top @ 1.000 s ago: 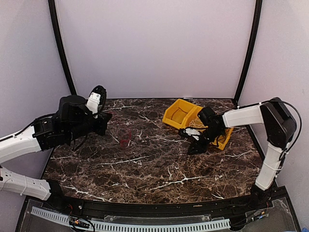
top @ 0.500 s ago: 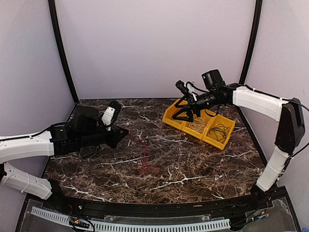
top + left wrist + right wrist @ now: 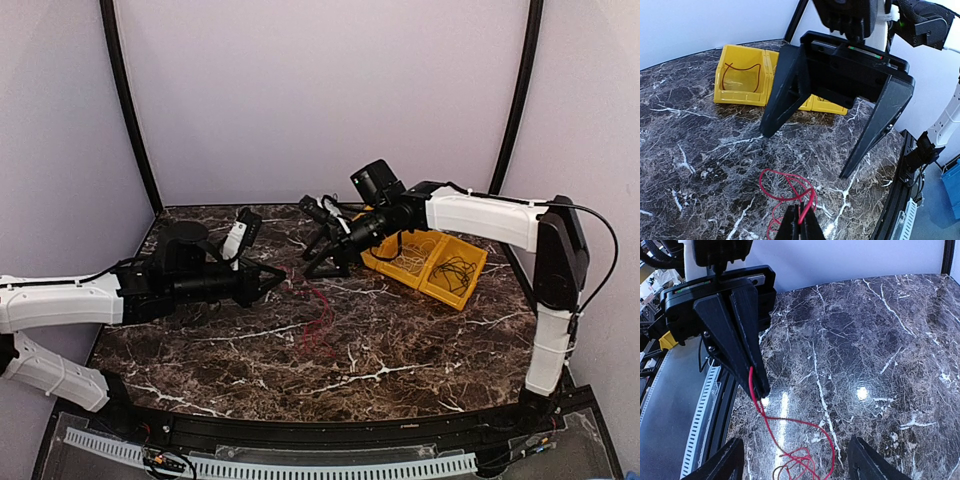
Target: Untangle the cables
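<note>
A thin red cable lies in loose loops on the marble table, near its middle. My left gripper is shut on one strand of it; the left wrist view shows the red cable rising into the closed fingertips of the left gripper. My right gripper hovers open just above and behind the loops, facing the left one, with nothing between its fingers. In the right wrist view the red cable hangs from the left gripper into the right gripper's wide gap. A white cable and a black cable lie in the yellow bins.
The yellow bins stand at the back right, partly hidden by the right arm. In the left wrist view one yellow bin holds a thin dark wire loop. Purple walls enclose the table on three sides.
The right gripper left the bins, opened wide and swung left over the table's middle. The left arm reached right, dragging the red cable with it.
</note>
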Action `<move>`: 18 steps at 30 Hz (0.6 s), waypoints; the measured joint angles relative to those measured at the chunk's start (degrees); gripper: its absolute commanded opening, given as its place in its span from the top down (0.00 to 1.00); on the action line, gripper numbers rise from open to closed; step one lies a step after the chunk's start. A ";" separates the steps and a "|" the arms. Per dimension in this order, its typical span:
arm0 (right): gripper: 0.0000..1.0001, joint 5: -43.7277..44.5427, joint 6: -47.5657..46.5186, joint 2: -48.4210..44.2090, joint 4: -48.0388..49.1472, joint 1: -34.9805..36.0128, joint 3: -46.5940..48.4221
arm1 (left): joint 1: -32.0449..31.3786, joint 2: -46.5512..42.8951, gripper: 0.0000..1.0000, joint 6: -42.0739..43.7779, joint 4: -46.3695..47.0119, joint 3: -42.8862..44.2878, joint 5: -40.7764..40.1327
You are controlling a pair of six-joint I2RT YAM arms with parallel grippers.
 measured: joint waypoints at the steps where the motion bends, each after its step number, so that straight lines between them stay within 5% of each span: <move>1: 0.32 0.15 -0.04 0.50 -0.22 0.35 0.50 | 0.00 0.31 1.00 -0.13 0.42 0.00 0.74; 12: 0.48 -0.85 -0.50 3.19 -2.56 2.25 3.61 | 0.00 1.53 1.00 -1.49 2.29 0.00 5.86; 18: 0.47 -2.58 -1.29 3.80 -4.20 2.95 3.61 | 0.00 1.53 1.00 -1.70 2.80 0.00 6.14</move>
